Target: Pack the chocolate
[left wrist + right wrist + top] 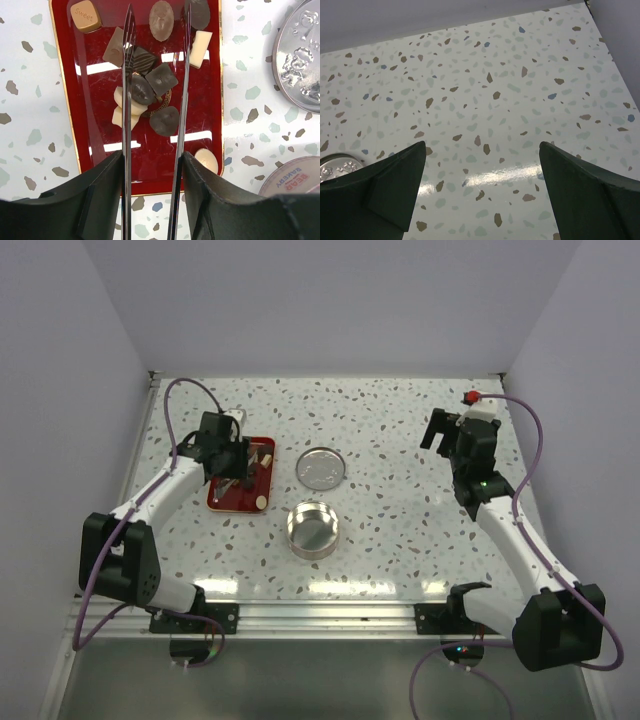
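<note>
Several chocolate pieces lie on a red tray (80,100), also in the top view (222,498): dark ones (161,79), cream ones (200,47), a tan one (85,16) and a round cream one (206,159). My left gripper (152,155) hovers over the tray (228,455), shut on thin metal tongs (126,100). The tong blades stand apart, straddling the middle dark pieces; nothing is pinched. The open round tin (313,529) sits right of the tray, empty. My right gripper (482,145) is open and empty above bare table at far right (440,430).
The tin's embossed lid (323,467) lies flat behind the tin, also in the left wrist view (300,60) and at the right wrist view's left edge (337,167). The tin's labelled wall (295,177) shows at lower right. Walls enclose the table.
</note>
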